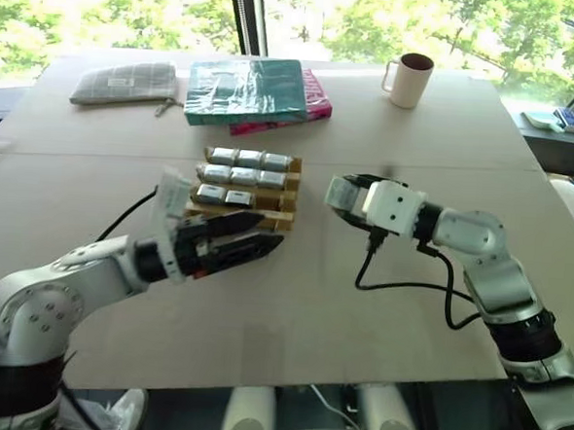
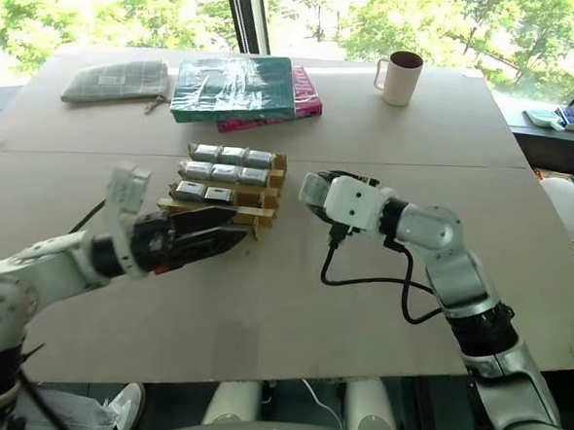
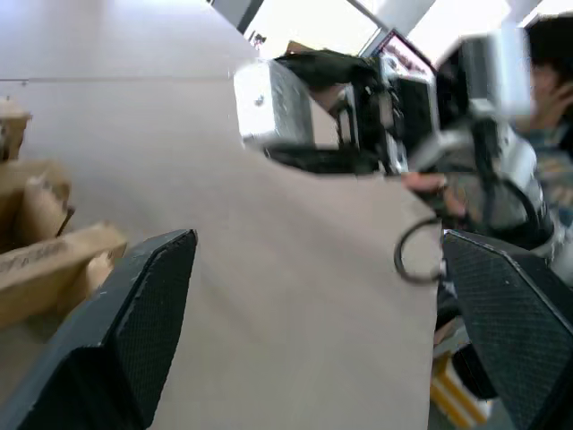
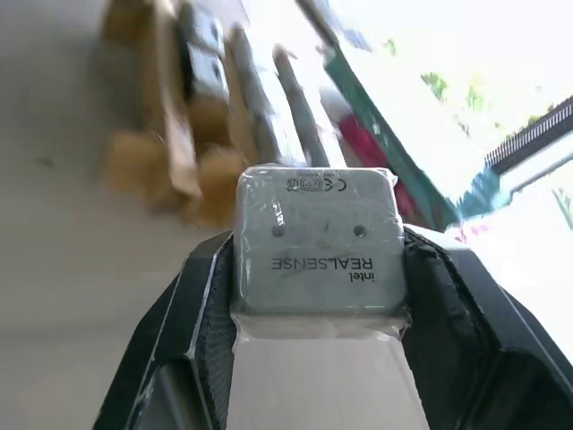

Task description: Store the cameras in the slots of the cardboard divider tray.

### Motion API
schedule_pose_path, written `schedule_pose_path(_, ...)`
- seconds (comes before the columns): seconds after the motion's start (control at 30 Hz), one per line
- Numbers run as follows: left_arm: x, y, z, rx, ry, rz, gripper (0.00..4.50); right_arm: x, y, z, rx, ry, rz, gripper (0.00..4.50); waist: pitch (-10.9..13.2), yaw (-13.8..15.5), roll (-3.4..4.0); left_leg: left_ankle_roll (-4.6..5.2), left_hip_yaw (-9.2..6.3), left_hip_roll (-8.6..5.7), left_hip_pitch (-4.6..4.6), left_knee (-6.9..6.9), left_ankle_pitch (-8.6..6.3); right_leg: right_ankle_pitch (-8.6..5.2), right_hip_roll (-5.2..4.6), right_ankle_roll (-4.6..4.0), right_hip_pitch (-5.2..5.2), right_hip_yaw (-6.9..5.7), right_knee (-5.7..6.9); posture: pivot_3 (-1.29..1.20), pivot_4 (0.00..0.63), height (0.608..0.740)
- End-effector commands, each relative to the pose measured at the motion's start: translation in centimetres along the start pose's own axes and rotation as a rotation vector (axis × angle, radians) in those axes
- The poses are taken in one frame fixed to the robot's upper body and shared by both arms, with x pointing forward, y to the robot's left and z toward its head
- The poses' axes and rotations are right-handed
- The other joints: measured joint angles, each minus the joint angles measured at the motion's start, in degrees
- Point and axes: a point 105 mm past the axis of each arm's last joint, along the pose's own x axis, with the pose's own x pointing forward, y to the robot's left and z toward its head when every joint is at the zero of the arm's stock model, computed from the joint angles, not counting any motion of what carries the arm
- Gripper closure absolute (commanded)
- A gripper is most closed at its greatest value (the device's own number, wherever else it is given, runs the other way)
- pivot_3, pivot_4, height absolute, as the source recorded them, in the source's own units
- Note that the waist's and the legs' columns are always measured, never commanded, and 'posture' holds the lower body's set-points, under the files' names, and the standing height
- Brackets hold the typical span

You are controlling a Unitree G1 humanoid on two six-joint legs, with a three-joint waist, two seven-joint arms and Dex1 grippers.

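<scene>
The cardboard divider tray (image 1: 293, 184) lies at the table's middle, with several silver-grey cameras (image 1: 247, 159) sitting in its slots. My right gripper (image 1: 339, 194) hovers just right of the tray, shut on one more camera (image 4: 318, 237), a grey block marked RealSense that its two fingers clamp by the sides. That held camera (image 3: 273, 103) also faces my left wrist view. My left gripper (image 1: 267, 230) points right over the tray's near edge with its black fingers (image 3: 143, 305) spread wide and nothing between them.
A beige mug (image 1: 409, 78) stands at the far right. Teal and pink packets (image 1: 255, 93) and a grey checked pouch (image 1: 124, 83) lie at the back. A black cable (image 1: 409, 286) loops from my right wrist. A person (image 3: 546, 81) is beyond the table.
</scene>
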Motion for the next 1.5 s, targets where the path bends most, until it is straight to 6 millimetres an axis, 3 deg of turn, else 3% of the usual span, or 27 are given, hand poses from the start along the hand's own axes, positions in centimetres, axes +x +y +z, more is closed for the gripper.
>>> schedule_pose_path(0.03, 2.5, -0.2, 0.4, -0.065, -0.005, -0.025, 0.00, -0.2, 0.1, 3.2, -0.065, -0.088, -0.003, 2.53, 0.00, 0.15, -0.01, 0.00, -0.03, 0.00, -0.01, 0.09, 0.00, 0.02, 0.02, -0.03, 0.04, 0.00, 0.02, 0.00, 0.150, 0.740)
schedule_pose_path(0.13, 4.0, -0.2, 0.4, -0.071, 0.012, -0.045, 0.00, -0.3, 0.4, 3.9, -0.070, -0.110, 0.004, 2.53, -0.01, 0.41, -0.02, 0.00, -0.04, 0.00, 0.00, 0.23, 0.00, 0.04, 0.04, -0.06, 0.13, 0.01, 0.02, 0.00, 0.150, 0.740)
schedule_pose_path(0.33, 5.0, 0.1, 1.3, -0.088, 0.003, -0.070, 0.00, -0.4, 0.5, 4.1, -0.079, -0.110, 0.012, 2.53, -0.01, 0.97, -0.02, -0.01, -0.05, 0.00, -0.01, 0.24, 0.00, 0.03, 0.06, -0.09, 0.13, 0.00, 0.02, 0.00, 0.150, 0.740)
schedule_pose_path(0.43, 5.1, 0.1, 1.4, -0.097, -0.001, -0.092, 0.88, -0.3, 0.4, 4.2, -0.074, -0.113, 0.013, 2.53, -0.01, 0.99, -0.02, -0.01, -0.05, 0.00, -0.02, 0.24, 0.00, 0.03, 0.06, -0.10, 0.15, 0.00, 0.00, 0.00, 0.150, 0.740)
schedule_pose_path(0.63, 3.5, 1.0, 0.3, -0.105, 0.013, -0.101, 3.69, -0.3, 0.4, 4.2, -0.025, -0.113, 0.017, 2.53, -0.01, 0.89, -0.02, -0.01, -0.05, 0.00, -0.02, 0.24, 0.00, 0.01, 0.06, -0.13, 0.14, 0.00, 0.00, 0.00, 0.150, 0.740)
schedule_pose_path(0.67, 3.4, 1.1, 0.2, -0.102, 0.012, -0.102, 3.78, -0.3, 0.4, 4.2, -0.015, -0.117, 0.017, 2.53, -0.01, 0.92, -0.02, -0.01, -0.05, 0.00, -0.02, 0.24, 0.00, 0.01, 0.06, -0.14, 0.14, 0.00, 0.00, 0.00, 0.150, 0.740)
schedule_pose_path(0.77, 3.6, 1.0, 0.9, -0.077, 0.002, -0.108, 3.78, -0.3, 0.5, 4.3, 0.045, -0.132, 0.035, 2.53, -0.01, 1.08, -0.02, -0.01, -0.06, 0.00, -0.02, 0.25, 0.00, -0.09, 0.05, -0.31, 0.14, 0.00, 0.01, 0.00, 0.150, 0.740)
schedule_pose_path(0.8, 3.7, 1.2, 1.8, -0.046, -0.004, -0.105, 3.78, -0.7, -0.2, 4.2, 0.057, -0.130, -0.004, 1.45, -0.01, 1.12, -0.02, -0.01, -0.07, 0.00, -0.03, 0.27, 0.00, -0.09, 0.05, -0.31, 0.16, -0.01, 0.01, 0.00, 0.150, 0.740)
schedule_pose_path(0.87, 3.8, 1.4, 3.4, 0.043, -0.001, -0.091, 3.78, -1.5, -1.6, 3.7, 0.076, -0.111, -0.092, 0.68, 0.01, 1.36, -0.05, -0.01, -0.10, -0.01, -0.04, 0.32, 0.00, -0.10, 0.06, -0.31, 0.18, -0.05, 0.02, 0.00, 0.150, 0.740)
schedule_pose_path(0.97, 3.4, 2.5, 6.3, 0.209, 0.039, -0.076, 3.78, -3.8, -1.2, 2.7, 0.213, -0.087, -0.058, 0.68, 0.01, 2.12, -0.05, -0.01, -0.20, -0.01, -0.08, 0.39, 0.00, -0.10, 0.07, -0.32, 0.22, -0.15, 0.00, 0.00, 0.150, 0.740)
schedule_pose_path(1.03, 3.1, 3.0, 7.2, 0.356, 0.109, -0.100, 3.78, -4.9, -1.4, 2.8, 0.303, -0.131, -0.074, 0.68, 0.01, 2.32, -0.05, -0.02, -0.20, -0.02, -0.08, 0.37, -0.01, -0.10, 0.07, -0.33, 0.24, -0.17, -0.08, 0.00, 0.150, 0.740)
schedule_pose_path(1.2, 3.7, 5.8, 10.1, 0.557, 0.239, -0.124, 3.78, -7.3, -1.9, 2.6, 0.357, -0.117, -0.048, 0.68, 0.03, 2.59, 0.07, -0.01, -0.15, -0.02, -0.07, 0.30, -0.01, -0.10, 0.07, -0.33, 0.25, -0.16, -0.12, 0.00, 0.150, 0.740)
schedule_pose_path(1.5, 4.5, 8.9, 9.2, 0.760, 0.548, -0.202, 3.78, -7.7, -1.0, 2.7, 0.380, -0.126, -0.069, 0.68, 0.05, 2.29, 0.03, 0.01, -0.19, -0.02, -0.30, 0.34, -0.02, -0.11, 0.10, -0.32, 0.14, -0.12, -0.15, 0.00, 0.150, 0.740)
